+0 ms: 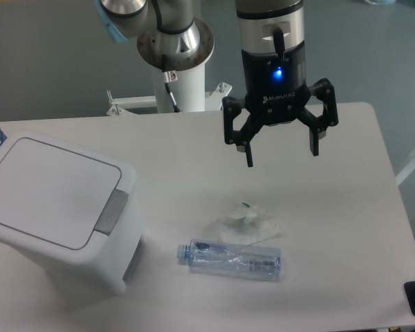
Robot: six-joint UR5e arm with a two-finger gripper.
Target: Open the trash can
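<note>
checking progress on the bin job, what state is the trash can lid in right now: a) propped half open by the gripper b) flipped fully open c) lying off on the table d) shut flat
d: the trash can has its white lid lying flat and closed with the grey push-button untouched, while the gripper hangs open above the table, away from the bin.

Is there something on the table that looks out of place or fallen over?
Yes. The clear bottle lies on its side near the front edge, and a crumpled clear wrapper lies just behind it. The trash can stands closed.
</note>
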